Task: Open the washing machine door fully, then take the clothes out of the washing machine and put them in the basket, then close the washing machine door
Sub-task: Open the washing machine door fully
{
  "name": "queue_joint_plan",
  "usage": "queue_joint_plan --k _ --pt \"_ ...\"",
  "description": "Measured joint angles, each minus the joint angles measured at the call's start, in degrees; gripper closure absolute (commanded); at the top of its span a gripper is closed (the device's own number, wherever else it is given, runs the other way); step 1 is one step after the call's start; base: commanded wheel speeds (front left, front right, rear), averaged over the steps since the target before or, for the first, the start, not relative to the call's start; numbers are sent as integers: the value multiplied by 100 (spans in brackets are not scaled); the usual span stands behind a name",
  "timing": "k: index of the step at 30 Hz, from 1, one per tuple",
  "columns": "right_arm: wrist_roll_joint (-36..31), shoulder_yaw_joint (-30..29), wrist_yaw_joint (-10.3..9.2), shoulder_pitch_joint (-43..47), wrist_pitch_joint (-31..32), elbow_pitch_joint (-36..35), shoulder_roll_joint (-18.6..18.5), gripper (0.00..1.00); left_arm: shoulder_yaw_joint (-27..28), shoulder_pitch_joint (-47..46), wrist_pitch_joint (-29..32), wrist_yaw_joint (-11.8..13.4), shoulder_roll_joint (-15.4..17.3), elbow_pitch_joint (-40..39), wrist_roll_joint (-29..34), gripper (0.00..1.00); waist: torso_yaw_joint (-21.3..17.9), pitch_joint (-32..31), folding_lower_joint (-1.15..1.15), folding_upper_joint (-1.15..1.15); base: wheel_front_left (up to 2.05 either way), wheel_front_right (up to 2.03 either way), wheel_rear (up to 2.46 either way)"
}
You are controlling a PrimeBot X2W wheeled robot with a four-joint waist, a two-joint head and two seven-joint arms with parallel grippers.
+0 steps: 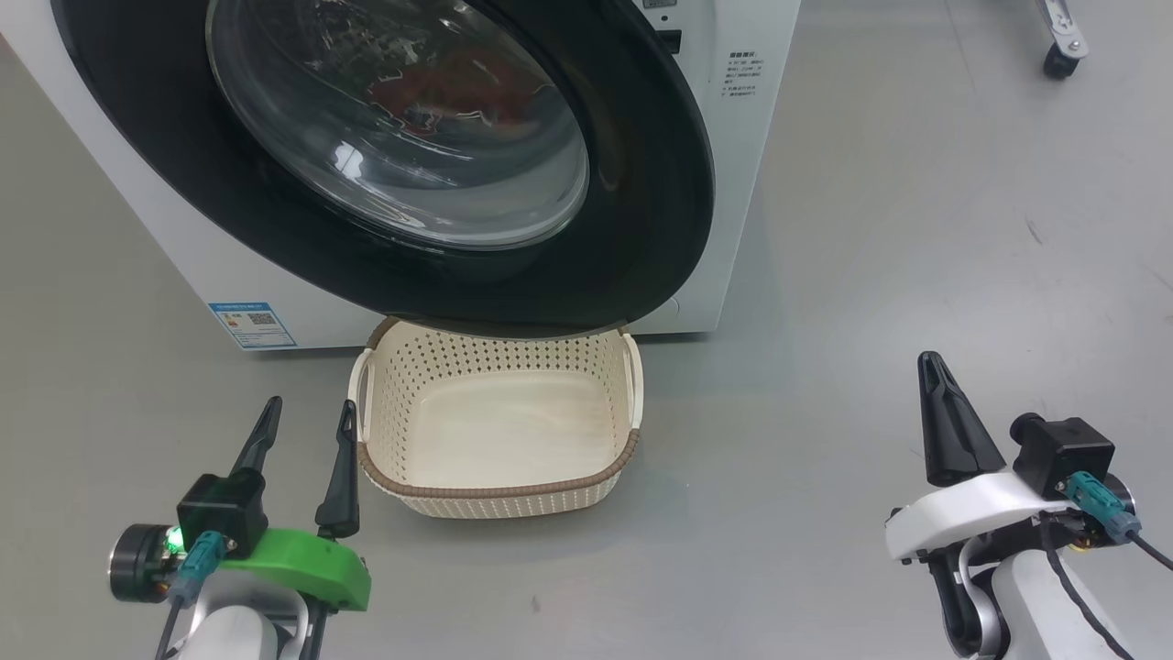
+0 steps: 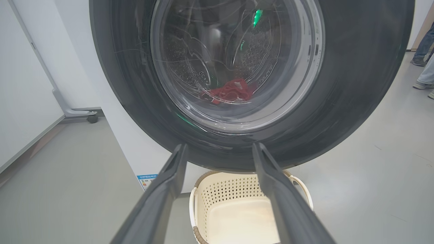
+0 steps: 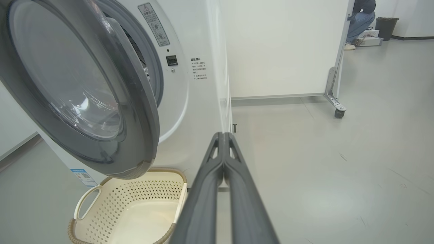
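Note:
The washing machine point(image 1: 742, 183) fills the top of the head view. The washing machine door point(image 1: 641, 183) stands partly ajar; in the right wrist view the door point(image 3: 142, 112) has swung a little off the white front point(image 3: 203, 101). Through the glass the red clothes point(image 2: 230, 91) lie in the steel drum, seen faintly as clothes point(image 1: 458, 87) from the head. The cream basket point(image 1: 499, 490) sits empty on the floor under the door's lower edge. My left gripper point(image 1: 310, 408) stands open just left of the basket. Far to the right, my right gripper point(image 1: 932, 367) is shut on nothing.
A white wheeled partition point(image 3: 281, 47) stands right of the machine, its caster point(image 3: 339, 113) on the grey floor. Another caster point(image 2: 91, 118) sits left of the machine. A person's feet point(image 2: 423, 61) show at the far right; a crouching person point(image 3: 362, 17) and a bin point(image 3: 386, 27) are behind.

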Motion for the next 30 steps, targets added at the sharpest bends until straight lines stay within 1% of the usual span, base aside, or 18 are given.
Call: queue_joint_plan --k 4,8,12,18,21,26,30 --pt "0 -29 4 25 0 -18 14 100 -3 1 0 0 0 -13 0 0 3 23 0 0 0 0 0" --pt "25 -116 52 24 0 -75 64 100 -8 0 0 0 0 -34 0 0 6 66 0 0 0 0 0" --pt "517 -397 162 5 0 -121 267 100 -16 -1 0 0 0 -65 0 0 17 139 0 0 0 0 0" --pt "1564 -803 527 -133 1 -73 434 100 -11 -9 0 1 1 -93 0 0 41 230 0 0 0 0 0" --pt "2169 -1022 711 -277 110 -68 504 100 -21 -14 0 2 1 -110 0 0 53 269 0 0 0 0 0" --pt "3298 -1280 864 -660 560 10 537 100 -43 -38 0 2 1 -162 0 0 87 384 0 0 0 0 0" --pt "4326 -1388 907 -1031 1085 108 582 100 -85 -144 0 1 1 -185 0 0 120 493 0 0 0 0 0"
